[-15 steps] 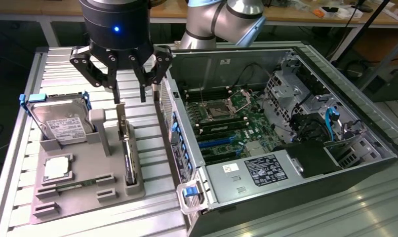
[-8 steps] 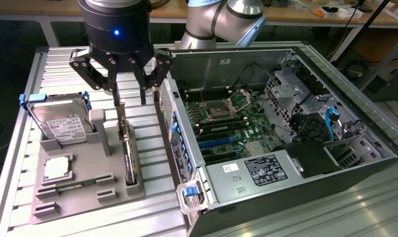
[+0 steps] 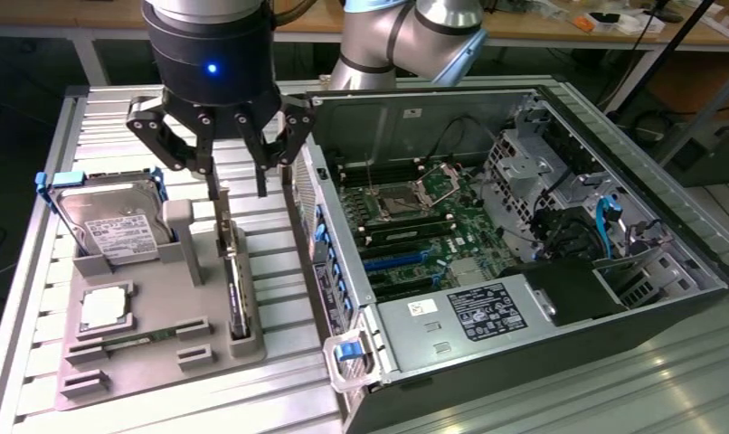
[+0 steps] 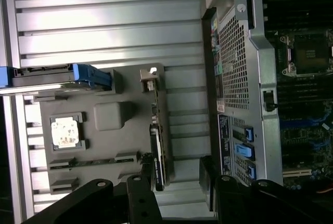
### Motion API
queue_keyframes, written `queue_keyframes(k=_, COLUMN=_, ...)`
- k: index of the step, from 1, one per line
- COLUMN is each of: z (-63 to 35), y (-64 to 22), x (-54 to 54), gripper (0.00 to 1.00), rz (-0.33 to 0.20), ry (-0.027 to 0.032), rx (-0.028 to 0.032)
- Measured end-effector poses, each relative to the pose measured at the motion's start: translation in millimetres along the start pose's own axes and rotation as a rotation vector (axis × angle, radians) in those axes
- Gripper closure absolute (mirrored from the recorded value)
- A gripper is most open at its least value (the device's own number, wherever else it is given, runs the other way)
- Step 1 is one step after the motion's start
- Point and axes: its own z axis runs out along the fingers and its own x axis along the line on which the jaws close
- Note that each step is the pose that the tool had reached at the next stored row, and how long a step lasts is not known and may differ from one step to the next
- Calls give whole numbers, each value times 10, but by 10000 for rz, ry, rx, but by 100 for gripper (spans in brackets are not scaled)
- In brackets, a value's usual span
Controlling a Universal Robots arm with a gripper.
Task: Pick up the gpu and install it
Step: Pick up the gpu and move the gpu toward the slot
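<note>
While the gripper (image 3: 234,176) hangs spread wide over the fixture with nothing in its grasp, its dark fingers (image 3: 205,167) straddle the air just above the gpu (image 3: 234,285) and touch none of it. There's the gpu, standing on its long edge in a slot of the grey holder tray (image 3: 159,366), on the side nearest the computer case (image 3: 389,113). Its silver bracket sits at the far end in the exterior view.

Room is tight on that side. Only a narrow strip of ribbed desk (image 3: 111,113) parts the tray's edge from the case's perforated rear wall, where a row of blue clips (image 3: 336,282) faces the card. On the card's other flank a grey upright post (image 3: 181,235) rises close by but apart from it. Above the card it's open air up to the fingertips.

Now the tray. A hard drive (image 3: 108,221) in a blue frame leans in its cradle at the far corner on the exterior view's left. A square processor chip (image 3: 105,309) lies flat in a pocket nearer the front, and a slim memory stick (image 3: 129,344) rests in a shallow groove nearer the front again.

Over in the case, lying with its side open, the green motherboard (image 3: 431,226) is exposed, with the processor socket (image 3: 401,194) in the middle. A silver power supply (image 3: 497,307) with a white label fills the near corner, and a blue cable (image 3: 606,221) runs among the drive cages on the exterior view's right.

The desk is pale slatted aluminium. Behind it stand wooden benches with clutter, and the robot's silver arm (image 3: 401,41) curves up beyond the case.
</note>
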Motion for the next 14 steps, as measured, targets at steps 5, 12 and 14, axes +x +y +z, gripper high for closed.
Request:
queue_keyframes(k=5, z=33, y=-64, x=3, gripper=52, rz=-1, ry=-16, rx=-12)
queue_keyframes(k=12, z=110, y=-140, x=32, gripper=52, rz=-2, ry=-70, rx=-35)
queue_keyframes(k=14, z=141, y=-161, x=35, gripper=52, rz=-3, ry=-85, rx=-37)
